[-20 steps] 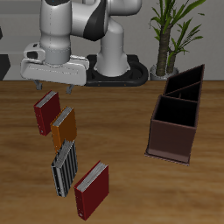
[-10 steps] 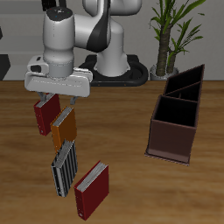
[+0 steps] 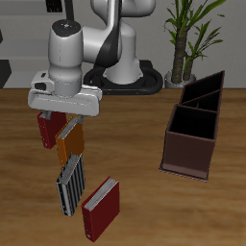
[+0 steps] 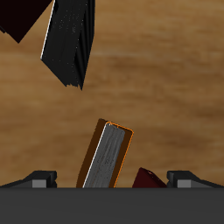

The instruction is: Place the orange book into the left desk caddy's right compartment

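The orange book (image 3: pixel 70 139) stands upright on the table in a row of books, with a thin orange cover and pale page edges. In the wrist view it (image 4: pixel 107 156) sits between my two fingertips. My gripper (image 3: pixel 62 117) hangs just above the book's back end, open and empty; in the wrist view (image 4: pixel 112 178) the fingers stand wide apart at either side. The left desk caddy (image 3: pixel 189 140), a dark reddish-brown open-top box with dividers, stands well off to the side, across the table from the books.
A dark red book (image 3: pixel 48 129) stands right behind the orange one, partly under my hand. A grey-and-black striped book (image 3: pixel 69 183) and another dark red book (image 3: pixel 101 209) stand nearer the front edge. More dark reddish-brown compartments stand behind the caddy's front box, next to a potted plant (image 3: pixel 187 34).
My gripper has come down and forward from behind the books to just above the orange book. The books and caddy have not moved.
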